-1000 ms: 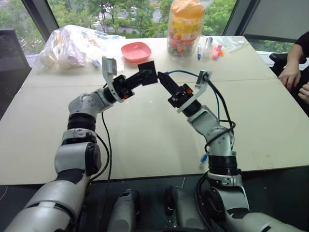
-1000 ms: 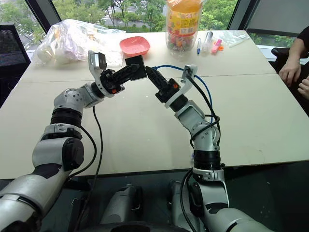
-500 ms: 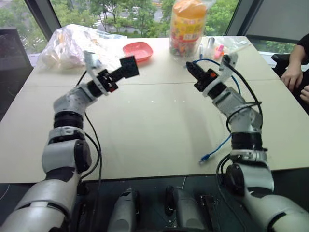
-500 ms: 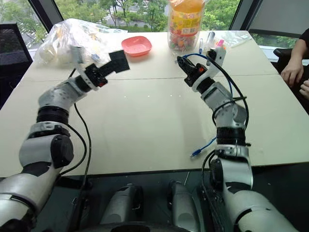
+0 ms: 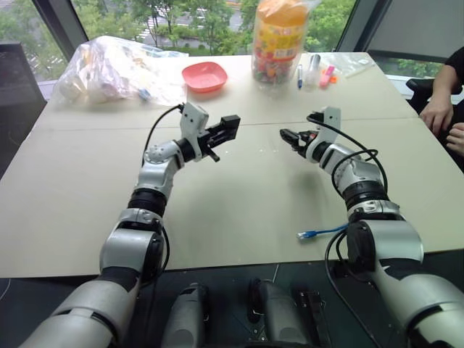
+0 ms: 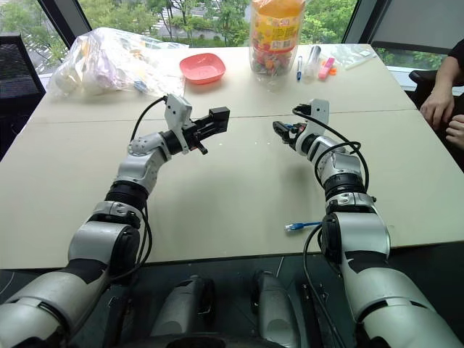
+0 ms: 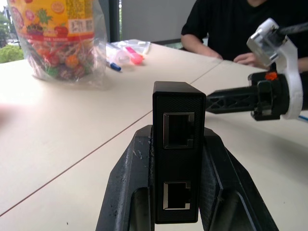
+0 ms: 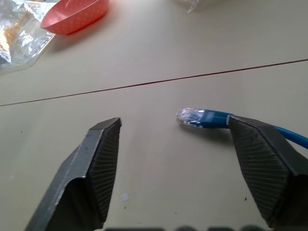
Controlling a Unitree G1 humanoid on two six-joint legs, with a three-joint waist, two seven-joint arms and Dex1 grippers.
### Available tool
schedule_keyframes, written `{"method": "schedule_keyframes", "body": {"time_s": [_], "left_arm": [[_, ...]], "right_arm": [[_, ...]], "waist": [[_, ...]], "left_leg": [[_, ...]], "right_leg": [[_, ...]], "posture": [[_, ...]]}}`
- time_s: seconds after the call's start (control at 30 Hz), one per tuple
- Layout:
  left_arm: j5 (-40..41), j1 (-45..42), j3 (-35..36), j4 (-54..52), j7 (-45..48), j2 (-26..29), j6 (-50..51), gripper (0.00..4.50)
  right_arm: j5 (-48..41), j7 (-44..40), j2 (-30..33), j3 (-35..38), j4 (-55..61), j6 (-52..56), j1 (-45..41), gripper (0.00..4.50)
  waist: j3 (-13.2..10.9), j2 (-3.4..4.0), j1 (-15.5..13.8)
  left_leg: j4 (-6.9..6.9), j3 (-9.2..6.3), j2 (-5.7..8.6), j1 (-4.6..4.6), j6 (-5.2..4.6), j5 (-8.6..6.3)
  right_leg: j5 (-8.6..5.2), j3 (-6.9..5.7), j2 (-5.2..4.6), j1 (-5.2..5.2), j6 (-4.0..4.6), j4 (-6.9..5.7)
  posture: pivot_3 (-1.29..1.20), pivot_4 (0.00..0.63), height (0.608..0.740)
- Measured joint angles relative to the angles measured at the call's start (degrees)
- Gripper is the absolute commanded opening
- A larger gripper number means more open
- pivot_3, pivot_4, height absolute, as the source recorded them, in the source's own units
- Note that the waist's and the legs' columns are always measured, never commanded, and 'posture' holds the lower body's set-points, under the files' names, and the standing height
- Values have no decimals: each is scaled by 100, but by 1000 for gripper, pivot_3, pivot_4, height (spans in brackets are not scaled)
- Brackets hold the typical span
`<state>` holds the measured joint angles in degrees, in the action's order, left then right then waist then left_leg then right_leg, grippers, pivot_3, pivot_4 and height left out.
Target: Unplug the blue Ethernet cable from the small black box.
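Note:
My left gripper [image 5: 226, 130] is shut on the small black box [image 7: 177, 159], held level above the table's middle. Both of the box's ports face the left wrist camera and are empty. The blue Ethernet cable [image 8: 202, 117] is free of the box. One translucent plug lies on the table just inside one finger [image 8: 262, 163] of my right gripper [image 8: 174, 122], which stands open and low over the table. The cable's other plug [image 5: 313, 234] lies near the table's front edge. My right gripper [image 5: 290, 135] faces the box across a gap.
At the back of the table [image 5: 239, 210] are a pink bowl [image 5: 204, 75], a tall bag of sweets [image 5: 279, 40], a crumpled plastic bag [image 5: 109, 69] and pens [image 5: 313, 71]. A person's hands [image 5: 438, 112] rest at the right edge.
The grippers drew apart, with the plug out of the box. Both arms then came down toward the table. The left wrist rolled with the box, and the right gripper opened and let the plug go.

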<state>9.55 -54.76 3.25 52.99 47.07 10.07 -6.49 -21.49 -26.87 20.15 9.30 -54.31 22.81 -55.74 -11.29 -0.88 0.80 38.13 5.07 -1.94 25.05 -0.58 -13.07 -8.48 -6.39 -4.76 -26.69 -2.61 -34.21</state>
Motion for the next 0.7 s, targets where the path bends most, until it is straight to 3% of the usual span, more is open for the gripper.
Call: {"method": "schedule_keyframes", "body": {"time_s": [0.07, 0.23, 0.4, 0.47, 0.7], "left_arm": [[-45, -58, -10, 159, -136, -43, -121, 514], [-213, -300, -19, 667, -507, -211, -625, 514], [-396, -307, -52, 1243, -679, -511, -975, 514], [-439, -310, -46, 1450, -843, -609, -1099, 1549], [-555, -319, -36, 1615, -963, -648, -1214, 4413]], "right_arm": [[-18, -66, -77, -85, 487, 442, 260, 4440], [-530, 83, -369, -233, 3577, 2080, 1708, 4440], [-817, 325, -484, -163, 4918, 2533, 2341, 4440], [-857, 379, -482, 30, 5024, 2394, 2351, 4500], [-901, 344, -544, 169, 5190, 1905, 2396, 4500]], "waist": [[0, 0, -3], [1, 1, -22], [1, 0, -26], [1, 0, -25], [1, 0, -16]], "left_leg": [[0, -10, -3, 1, 0, 0], [0, -21, -8, 11, -1, -1], [11, -22, -4, 14, -1, -1], [12, -22, -3, 13, -1, -1], [6, -22, -4, 14, -1, -1]], "right_leg": [[0, 0, -1, -1, 1, -1], [1, -5, -7, -5, 2, 0], [-3, -12, -19, -4, -10, 3], [0, -13, -21, -3, -12, 3], [0, -15, -15, -7, -11, 3]], "posture": [[0, 150, 740], [0, 150, 740], [0, 150, 740], [0, 150, 740], [0, 150, 740]]}}
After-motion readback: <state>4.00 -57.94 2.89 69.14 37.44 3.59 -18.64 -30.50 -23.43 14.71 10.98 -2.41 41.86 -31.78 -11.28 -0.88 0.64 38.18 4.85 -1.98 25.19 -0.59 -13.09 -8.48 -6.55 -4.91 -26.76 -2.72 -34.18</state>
